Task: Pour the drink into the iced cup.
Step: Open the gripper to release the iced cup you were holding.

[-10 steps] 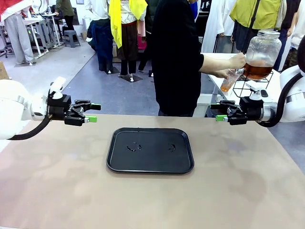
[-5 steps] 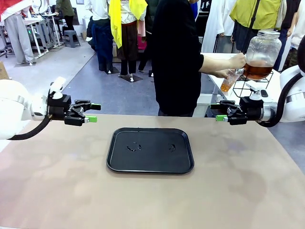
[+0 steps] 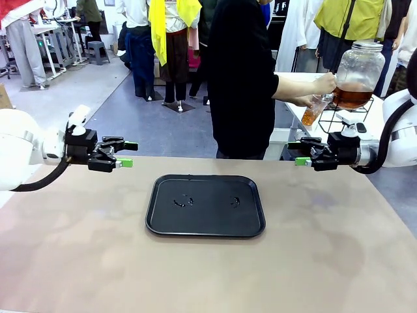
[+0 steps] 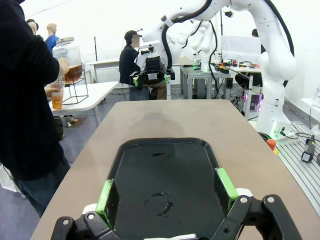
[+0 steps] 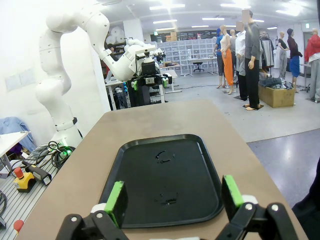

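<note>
A tan table fills the workshop foreground. Both claws, left gripper and right gripper, hang spread and empty flanking the black tray, apparently waiting. Beyond the right claw, a person's hand fills the cup with the drink.

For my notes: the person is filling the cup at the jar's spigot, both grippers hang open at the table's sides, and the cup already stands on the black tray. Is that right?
Not quite: the cup is in the person's hand at the jar, not on the tray, as the front view shows. The left gripper and right gripper do hang open.
</note>
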### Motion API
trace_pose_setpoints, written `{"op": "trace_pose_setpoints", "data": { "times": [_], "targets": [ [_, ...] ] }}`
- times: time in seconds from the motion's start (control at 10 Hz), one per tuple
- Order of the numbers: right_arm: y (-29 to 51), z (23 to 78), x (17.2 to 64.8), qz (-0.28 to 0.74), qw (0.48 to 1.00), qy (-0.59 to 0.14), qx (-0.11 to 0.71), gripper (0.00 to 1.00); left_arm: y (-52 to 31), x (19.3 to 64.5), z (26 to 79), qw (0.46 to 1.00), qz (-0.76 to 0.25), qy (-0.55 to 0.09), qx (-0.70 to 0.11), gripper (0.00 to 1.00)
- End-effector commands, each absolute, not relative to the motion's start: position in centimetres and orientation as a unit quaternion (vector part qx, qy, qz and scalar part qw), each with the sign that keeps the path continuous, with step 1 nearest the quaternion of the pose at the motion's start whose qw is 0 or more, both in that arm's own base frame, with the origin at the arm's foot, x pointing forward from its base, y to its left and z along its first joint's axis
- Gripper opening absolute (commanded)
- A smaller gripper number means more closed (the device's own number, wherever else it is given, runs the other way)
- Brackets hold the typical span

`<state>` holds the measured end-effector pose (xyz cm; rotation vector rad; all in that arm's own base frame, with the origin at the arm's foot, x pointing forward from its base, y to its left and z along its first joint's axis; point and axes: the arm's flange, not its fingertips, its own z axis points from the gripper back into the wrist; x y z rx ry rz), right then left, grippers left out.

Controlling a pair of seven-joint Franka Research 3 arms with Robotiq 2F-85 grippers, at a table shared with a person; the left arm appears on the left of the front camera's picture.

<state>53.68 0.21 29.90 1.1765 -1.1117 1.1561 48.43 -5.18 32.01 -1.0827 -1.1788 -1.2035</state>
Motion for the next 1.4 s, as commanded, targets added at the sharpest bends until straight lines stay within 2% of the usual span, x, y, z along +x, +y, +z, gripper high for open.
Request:
{"op": "trace_pose_setpoints", "data": {
  "times": [0.0,1.3],
  "targets": [
    [0.33,30.21,53.52,0.483,0.541,-0.475,0.498,1.0,-5.26,48.45,32.19,0.538,-0.505,-0.498,-0.455,1.0],
    [0.33,30.21,53.52,0.483,0.541,-0.475,0.498,1.0,-5.26,48.45,32.19,0.538,-0.505,-0.498,-0.455,1.0]
  ]
}}
